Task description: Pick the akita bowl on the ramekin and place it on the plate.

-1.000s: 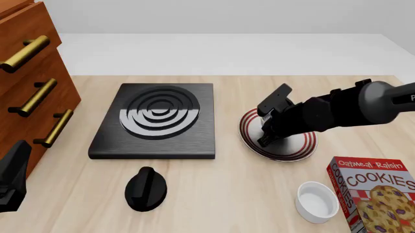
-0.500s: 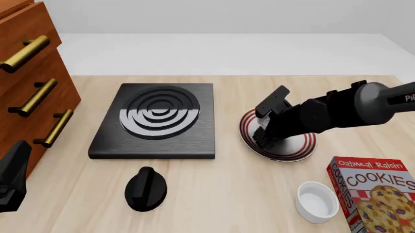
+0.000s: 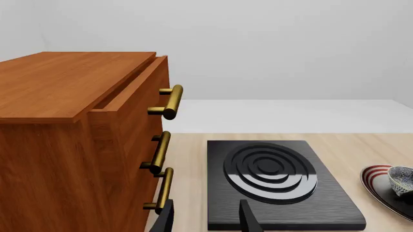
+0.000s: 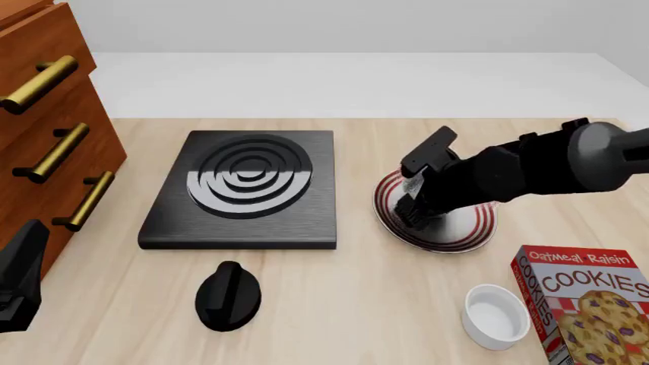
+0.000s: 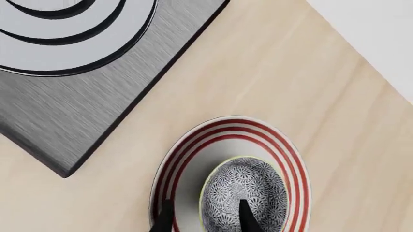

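The akita bowl (image 5: pixel 245 191), speckled black and white inside with a pale rim, sits upright on the red-ringed plate (image 5: pixel 223 128). My right gripper (image 5: pixel 203 212) hovers open just above it, one finger over the bowl's inside and the other outside its rim. In the front view the right gripper (image 4: pixel 411 211) and arm cover the bowl on the plate (image 4: pixel 472 232). The white ramekin (image 4: pixel 497 314) stands empty near the table's front right. My left gripper (image 3: pixel 205 217) is open and holds nothing, low at the front left (image 4: pixel 23 274). The left wrist view catches the bowl (image 3: pixel 401 179) at its edge.
A black stove plate (image 4: pixel 243 186) with raised rings lies left of the plate, and a black knob (image 4: pixel 228 295) in front of it. A wooden drawer cabinet (image 4: pixel 45 129) with brass handles stands at the left. A cookies box (image 4: pixel 593 304) lies beside the ramekin.
My right gripper has shifted slightly upward and back over the plate. The left arm, ramekin and other things have not moved.
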`<state>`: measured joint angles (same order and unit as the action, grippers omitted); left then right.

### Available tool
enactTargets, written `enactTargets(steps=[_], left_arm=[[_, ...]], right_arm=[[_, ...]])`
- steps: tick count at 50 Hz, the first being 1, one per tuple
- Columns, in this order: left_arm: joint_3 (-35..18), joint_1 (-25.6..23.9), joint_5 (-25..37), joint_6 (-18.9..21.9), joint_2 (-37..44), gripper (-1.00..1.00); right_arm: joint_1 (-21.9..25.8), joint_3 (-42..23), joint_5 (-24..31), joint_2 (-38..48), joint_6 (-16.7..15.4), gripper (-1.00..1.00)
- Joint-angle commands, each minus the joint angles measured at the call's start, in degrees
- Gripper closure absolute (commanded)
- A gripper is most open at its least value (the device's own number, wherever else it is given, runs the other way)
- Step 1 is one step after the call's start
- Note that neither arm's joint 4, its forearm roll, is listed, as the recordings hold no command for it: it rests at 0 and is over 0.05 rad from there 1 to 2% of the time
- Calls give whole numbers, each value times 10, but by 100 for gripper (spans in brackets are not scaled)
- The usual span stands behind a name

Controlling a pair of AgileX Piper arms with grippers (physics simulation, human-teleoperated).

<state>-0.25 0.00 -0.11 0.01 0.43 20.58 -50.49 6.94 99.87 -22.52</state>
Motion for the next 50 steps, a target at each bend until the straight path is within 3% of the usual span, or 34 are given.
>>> enactTargets(steps=[1,13,26,39,50], left_arm=[[0,0,0,0,0,-100],[0,0,0,0,0,-100],[0,0,0,0,0,-100],[0,0,0,0,0,-100],[0,0,0,0,0,-100]], right_arm=[[-13,6,19,-45,-10,-100],[-27,21,65,-145,-36,-100],[-19,22,179,-362,-43,-100],[-12,11,294,-565,-13,-100],[-20,-13,365,-708,44,-100]])
